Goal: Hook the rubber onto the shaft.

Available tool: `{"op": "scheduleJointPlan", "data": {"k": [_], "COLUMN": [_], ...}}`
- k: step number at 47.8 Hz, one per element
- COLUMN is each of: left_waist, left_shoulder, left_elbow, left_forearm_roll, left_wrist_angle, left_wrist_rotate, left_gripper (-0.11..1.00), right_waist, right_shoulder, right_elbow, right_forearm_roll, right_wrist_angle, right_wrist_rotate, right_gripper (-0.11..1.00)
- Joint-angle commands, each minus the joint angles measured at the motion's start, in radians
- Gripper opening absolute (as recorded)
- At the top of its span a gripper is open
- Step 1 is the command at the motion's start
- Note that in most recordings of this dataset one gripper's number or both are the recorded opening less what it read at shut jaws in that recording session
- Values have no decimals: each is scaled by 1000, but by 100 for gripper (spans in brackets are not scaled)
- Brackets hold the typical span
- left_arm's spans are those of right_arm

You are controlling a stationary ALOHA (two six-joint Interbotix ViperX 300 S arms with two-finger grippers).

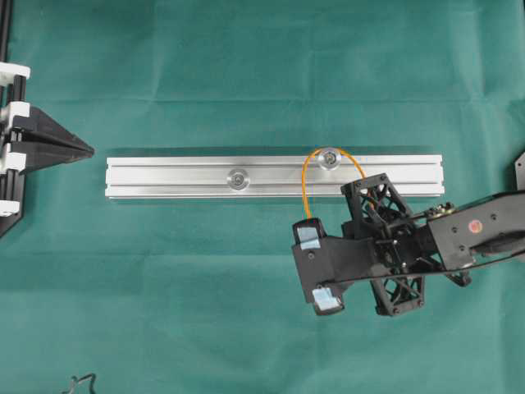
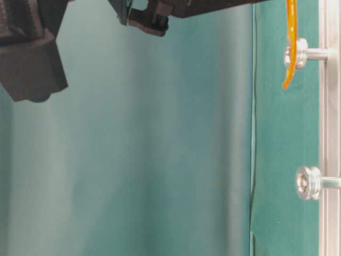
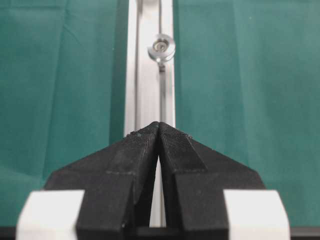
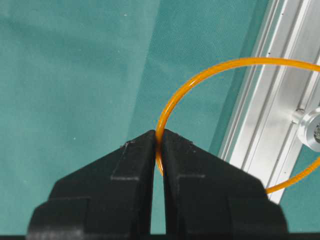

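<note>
An aluminium rail (image 1: pixel 172 176) lies across the green cloth with two upright shafts on it. The rubber (image 1: pixel 304 182), a thin orange loop, curves round the far side of the right shaft (image 1: pixel 330 158) and comes back toward me. My right gripper (image 4: pixel 159 136) is shut on the loop's near end, just off the rail's front edge. From the right wrist, the rubber (image 4: pixel 200 75) encircles that shaft (image 4: pixel 311 128). At table level the rubber (image 2: pixel 290 32) hangs at the shaft's head (image 2: pixel 297 53). My left gripper (image 1: pixel 87 150) rests shut and empty off the rail's left end.
The second shaft (image 1: pixel 238 178) stands bare near the rail's middle; the left wrist view shows it (image 3: pixel 161 46) on the rail (image 3: pixel 147 75) ahead of the left gripper (image 3: pixel 159 125). A black cable end (image 1: pixel 79 382) lies at the front left.
</note>
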Motion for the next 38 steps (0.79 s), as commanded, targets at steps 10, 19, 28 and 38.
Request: {"op": "scheduleJointPlan", "data": {"k": [10, 19, 28, 38], "left_waist": [0, 0, 0, 0], "left_shoulder": [8, 8, 8, 8], "left_elbow": [-31, -32, -32, -32], "left_forearm_roll": [3, 3, 3, 3], "left_wrist_angle": [-6, -5, -5, -6], "left_wrist_rotate": [-2, -2, -2, -2], "left_gripper": [0, 0, 0, 0], "right_waist": [21, 29, 28, 29], "right_shoulder": [-11, -11, -11, -12], "right_elbow": [-25, -25, -23, -25], "right_forearm_roll": [34, 34, 34, 35], "right_wrist_angle": [-5, -5, -3, -5], "right_wrist_rotate": [3, 5, 3, 6], "right_gripper": [7, 7, 7, 7]}}
